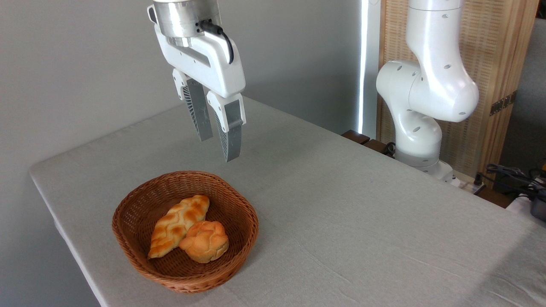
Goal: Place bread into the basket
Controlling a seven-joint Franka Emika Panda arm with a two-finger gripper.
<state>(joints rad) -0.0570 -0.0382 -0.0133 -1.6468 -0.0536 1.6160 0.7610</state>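
The bread [177, 226], a long braided golden loaf with toasted plaits, lies inside the basket [128, 204], a reddish-brown oval wicker one near the table's front left. A small round knotted bun [205, 241] rests against the loaf's right side in the same basket. My gripper [217, 149] hangs above the basket's far rim, well clear of it, open with nothing between its grey fingers [230, 136].
The grey cloth-covered table [362, 204] stretches to the right of the basket. The arm's white base [420, 111] stands at the back right edge. Cables [512, 175] lie beyond the table at far right. A grey wall is behind.
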